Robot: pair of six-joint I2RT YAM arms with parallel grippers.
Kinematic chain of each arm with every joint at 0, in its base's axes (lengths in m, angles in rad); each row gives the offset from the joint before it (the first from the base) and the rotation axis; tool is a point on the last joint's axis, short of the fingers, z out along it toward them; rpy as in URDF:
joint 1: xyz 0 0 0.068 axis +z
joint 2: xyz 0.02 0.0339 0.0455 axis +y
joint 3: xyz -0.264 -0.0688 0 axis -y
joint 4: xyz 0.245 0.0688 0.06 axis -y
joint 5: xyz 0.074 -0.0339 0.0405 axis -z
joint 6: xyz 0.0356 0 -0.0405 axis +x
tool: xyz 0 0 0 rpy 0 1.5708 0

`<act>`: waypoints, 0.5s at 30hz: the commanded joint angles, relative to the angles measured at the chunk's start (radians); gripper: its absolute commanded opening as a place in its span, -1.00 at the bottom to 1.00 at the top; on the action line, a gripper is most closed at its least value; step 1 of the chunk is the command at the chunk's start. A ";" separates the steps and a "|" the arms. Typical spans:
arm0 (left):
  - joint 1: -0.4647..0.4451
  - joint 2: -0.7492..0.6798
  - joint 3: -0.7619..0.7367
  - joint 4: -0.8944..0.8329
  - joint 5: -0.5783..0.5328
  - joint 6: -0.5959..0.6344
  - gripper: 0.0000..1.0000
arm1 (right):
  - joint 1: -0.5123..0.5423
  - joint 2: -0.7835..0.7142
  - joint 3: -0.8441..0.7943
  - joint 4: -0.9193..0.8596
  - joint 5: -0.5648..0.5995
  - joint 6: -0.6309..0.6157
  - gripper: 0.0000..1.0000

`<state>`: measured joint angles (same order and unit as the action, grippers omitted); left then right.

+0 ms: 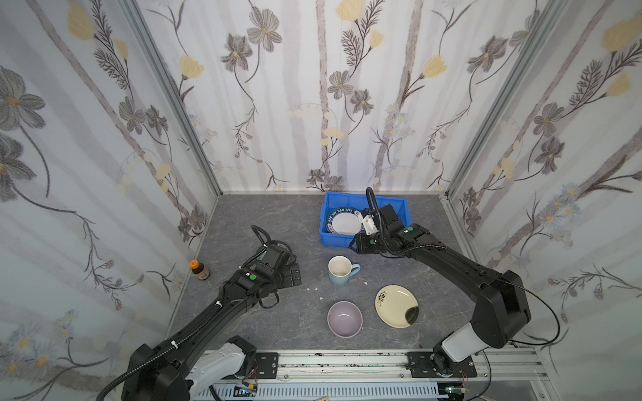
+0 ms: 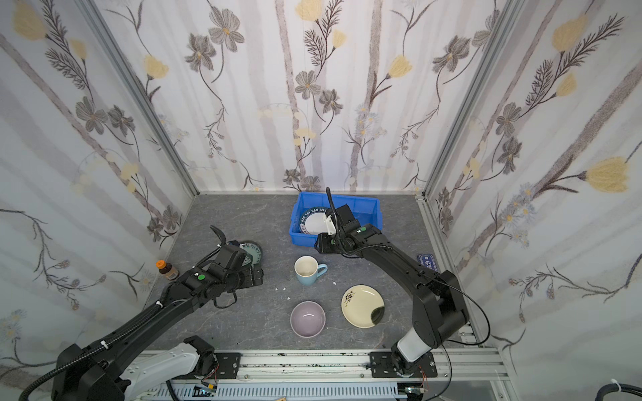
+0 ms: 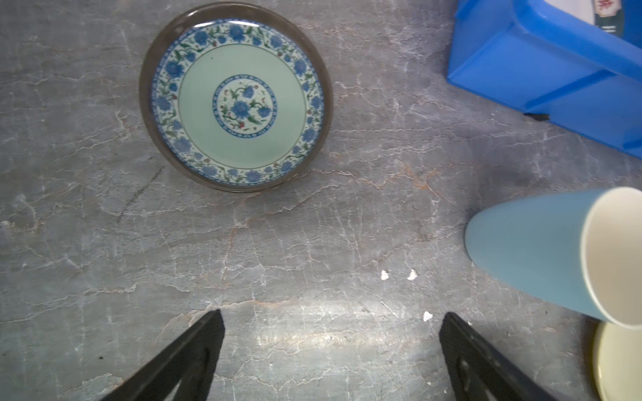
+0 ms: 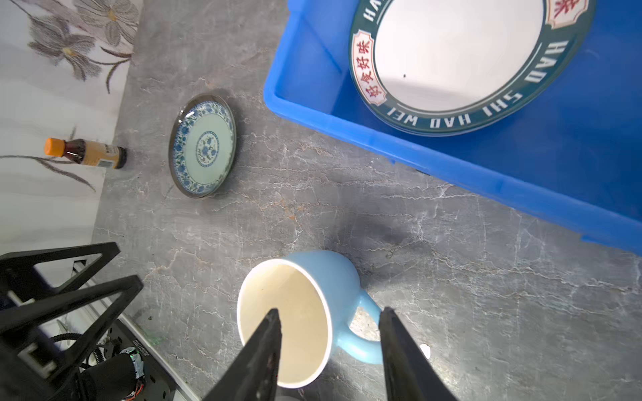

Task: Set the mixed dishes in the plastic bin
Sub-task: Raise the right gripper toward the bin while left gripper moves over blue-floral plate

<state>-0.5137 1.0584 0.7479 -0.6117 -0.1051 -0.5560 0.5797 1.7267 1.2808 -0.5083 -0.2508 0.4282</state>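
Widest thing out there is the grey marbled table (image 1: pixel 260 215), and at its far end sits the blue plastic bin (image 1: pixel 338 241). The right claw (image 4: pixel 330 310) hangs right at the bin's front wall. Its jaws are parted roughly halfway with nothing between them, so it's released and carrying nothing.

Over to the left claw (image 3: pixel 332 314): it's spread as wide as it goes and empty too, fingertips above bare table.

Inside the bin, just beyond the right claw, rests 1 dark-green-rimmed plate (image 4: pixel 458 55) with white lettering around its border. That's the only dish in there.

The teal-patterned plate (image 3: pixel 236 100) lies on the table ahead of the left claw, well apart from its fingertips.

The cream plate (image 1: pixel 396 305) with its black flower mark lies well back from the right claw, toward the arm's base. The lilac bowl (image 1: pixel 344 318) stands upright just beside it.

The light-blue mug (image 4: pixel 295 312) stands upright below the right claw. In the right wrist view 1 fingertip overlaps its white inside and the other sits past the handle, but I can't tell whether they touch.

The small bottle (image 1: pixel 200 270) with an orange cap stands by the wall, off the left claw's outer side.

Tiniest of all, 3 white specks (image 3: pixel 384 275) lie just ahead of the left claw, toward the mug.
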 commanded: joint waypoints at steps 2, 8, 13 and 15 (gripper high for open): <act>0.079 0.021 -0.013 0.047 0.000 -0.038 0.98 | 0.006 -0.019 0.044 -0.004 -0.011 -0.040 0.09; 0.239 0.075 -0.020 0.116 0.111 -0.044 1.00 | -0.001 -0.002 0.083 0.032 -0.047 -0.082 0.99; 0.304 0.157 0.011 0.129 0.138 -0.050 1.00 | -0.020 0.027 0.121 0.049 -0.100 -0.109 0.99; 0.313 0.191 0.043 0.117 0.125 -0.048 1.00 | -0.027 0.043 0.135 0.054 -0.117 -0.120 0.99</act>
<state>-0.2111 1.2198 0.7586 -0.5125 0.0128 -0.5957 0.5587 1.7512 1.3956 -0.4908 -0.3199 0.3416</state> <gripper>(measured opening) 0.997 0.993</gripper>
